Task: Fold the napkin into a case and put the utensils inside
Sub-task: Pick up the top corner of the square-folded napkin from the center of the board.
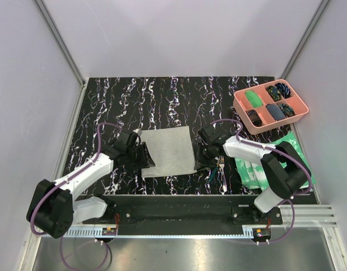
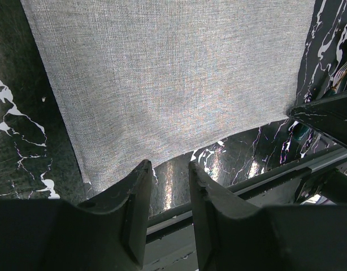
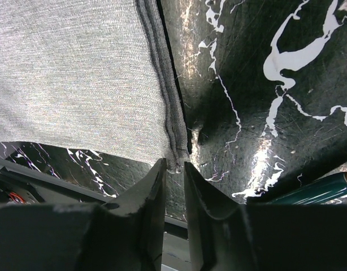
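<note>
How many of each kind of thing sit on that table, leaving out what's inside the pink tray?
Grey napkin: 1
Green-and-white sheet: 1
Pink tray: 1
Cutlery pieces: 2 that I can make out
Total: 5

Two matching arms on show. Left arm [image 1: 90, 171]: white shell on the long link, black joints, and a fat black drum [image 1: 49, 212] at the shoulder. Right arm [image 1: 245, 150], same livery: white link, chunky black elbow and shoulder housings. Purple cables [image 1: 103, 131] loop off both arms and trail under the bases. In close on the left claw [image 2: 169, 172]: two matte black wedge fingers [image 2: 134, 214], tapering to blunt tips, flat inner faces, pale wear along the edges. Right claw [image 3: 174, 166]: identical black wedges, catching a bit more sheen.
</note>
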### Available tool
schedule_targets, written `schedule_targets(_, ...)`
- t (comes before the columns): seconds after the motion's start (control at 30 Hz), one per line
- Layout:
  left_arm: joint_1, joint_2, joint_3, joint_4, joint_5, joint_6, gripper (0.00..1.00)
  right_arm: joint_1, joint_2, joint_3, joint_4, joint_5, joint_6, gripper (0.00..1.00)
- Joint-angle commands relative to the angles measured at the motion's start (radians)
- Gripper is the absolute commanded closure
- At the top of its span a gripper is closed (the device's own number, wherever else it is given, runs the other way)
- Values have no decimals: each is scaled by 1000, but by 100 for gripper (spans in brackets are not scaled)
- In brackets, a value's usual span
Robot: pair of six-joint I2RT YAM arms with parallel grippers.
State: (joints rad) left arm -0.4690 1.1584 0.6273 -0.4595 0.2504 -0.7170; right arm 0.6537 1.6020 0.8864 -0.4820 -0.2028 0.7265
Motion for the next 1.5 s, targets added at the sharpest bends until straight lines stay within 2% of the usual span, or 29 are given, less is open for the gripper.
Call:
schedule_targets(0.0, -3, -19, -11, 35, -14, -7, 65, 11, -2, 28, 31, -18, -6, 75)
schedule_targets(0.33, -3, -37, -38, 35, -16, -19, 61, 11, -13, 36, 39, -26, -7, 92)
schedule_targets(0.4, -3, -40, -43, 35, -14, -21, 61, 12, -10, 37, 39, -30, -9, 99)
schedule_targets(0.63, -3, -55, -58, 30, -10, -29, 60, 12, -43, 22, 51, -30, -2, 100)
schedule_targets(0.67, -3, -58, -60, 30, -10, -30, 60, 11, -40, 19, 52, -32, -1, 96)
schedule_targets(0.7, -3, -60, -60, 31, -8, -30, 60, 12, -31, 17, 54, -35, -1, 86)
schedule_targets(0.83, -3, -69, -55, 28, -5, -32, 60, 11, -8, 5, 75, -53, 2, 78)
schedule_targets(0.97, -3, -80, -52, 19, -8, -30, 59, 12, -1, -1, 97, -69, 8, 74)
schedule_targets(1.47, -3, -83, -54, 15, -8, -30, 60, 12, -8, -55, 114, -56, 14, 73)
